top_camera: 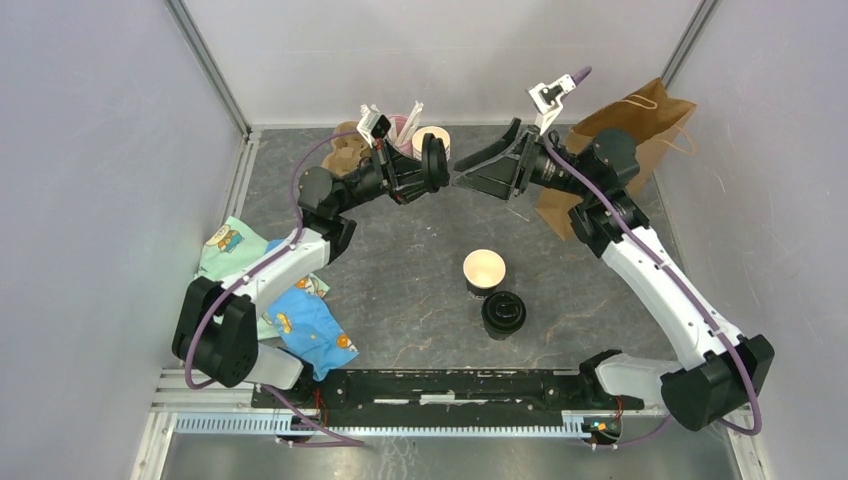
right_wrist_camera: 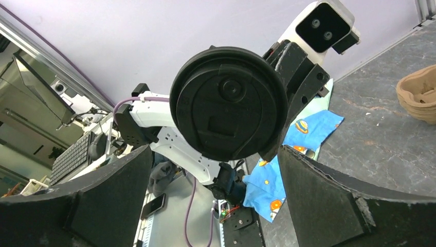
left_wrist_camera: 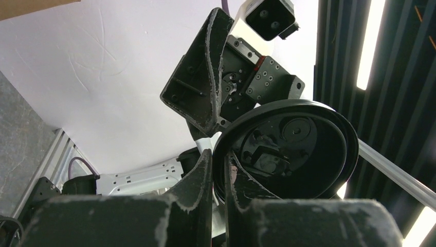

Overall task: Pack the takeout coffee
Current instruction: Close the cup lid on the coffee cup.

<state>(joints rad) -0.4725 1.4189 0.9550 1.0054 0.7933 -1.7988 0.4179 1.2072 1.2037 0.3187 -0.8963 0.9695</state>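
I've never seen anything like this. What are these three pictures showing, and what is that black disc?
These are two robot arms bolted at the near edge of a table, each ending in a two-finger gripper. The wide picture comes from a fixed camera above and behind them. The other two come from cameras on the wrists, so each shows its own dark fingers. The black disc is a plastic cup lid. The left gripper pinches its rim and holds it in the air. The right gripper faces it, jaws wide open, holding nothing. On the table stand an open black paper cup, cream inside, and beside it a black cup with a black lid on. At the back is a brown paper bag; colourful cloths lie on the left.
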